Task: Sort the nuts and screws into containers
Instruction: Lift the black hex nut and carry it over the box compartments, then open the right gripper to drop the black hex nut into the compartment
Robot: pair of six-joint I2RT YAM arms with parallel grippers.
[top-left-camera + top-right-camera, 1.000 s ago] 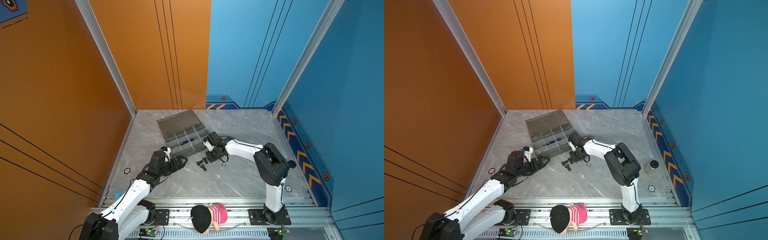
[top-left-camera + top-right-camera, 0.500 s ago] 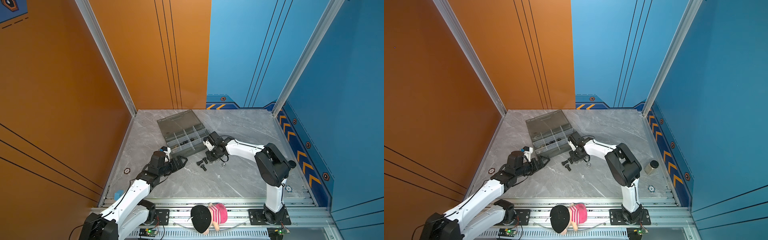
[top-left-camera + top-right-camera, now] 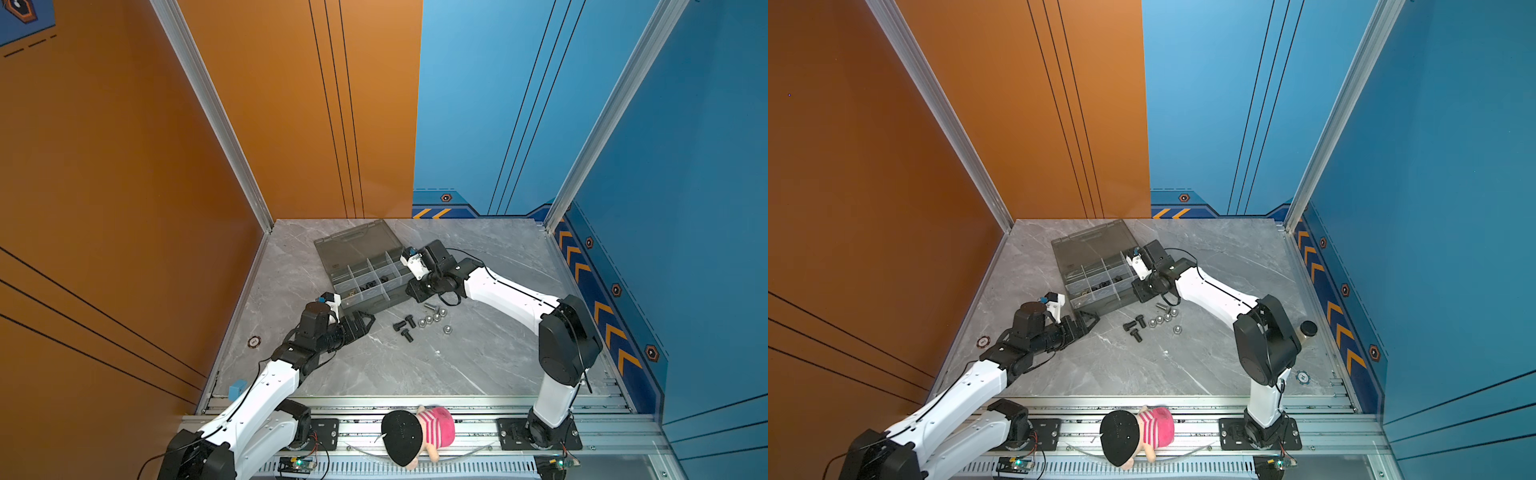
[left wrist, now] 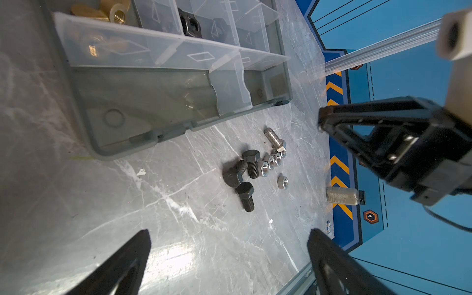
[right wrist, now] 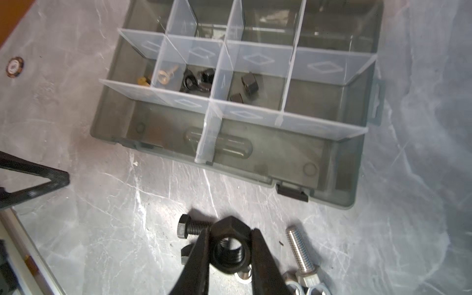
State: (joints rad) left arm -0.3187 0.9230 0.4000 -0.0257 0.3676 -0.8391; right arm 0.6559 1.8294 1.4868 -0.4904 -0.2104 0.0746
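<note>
Clamping a black nut (image 5: 228, 251), R gripper (image 5: 229, 233) is seen near organiser case (image 5: 342, 166); L gripper (image 4: 229, 231) is held wide apart beside it.

On the worktop (image 4: 178, 229): three black bolts (image 4: 251, 163), one silver bolt (image 4: 273, 138), five silver hex nuts (image 4: 283, 181). In the case (image 5: 343, 178): two black hex nuts (image 5: 249, 83), two brass wing nuts (image 4: 116, 14); black wing nuts (image 5: 190, 81), count unclear. One more black nut (image 5: 229, 245) sits between the right fingers (image 5: 198, 258).
</note>
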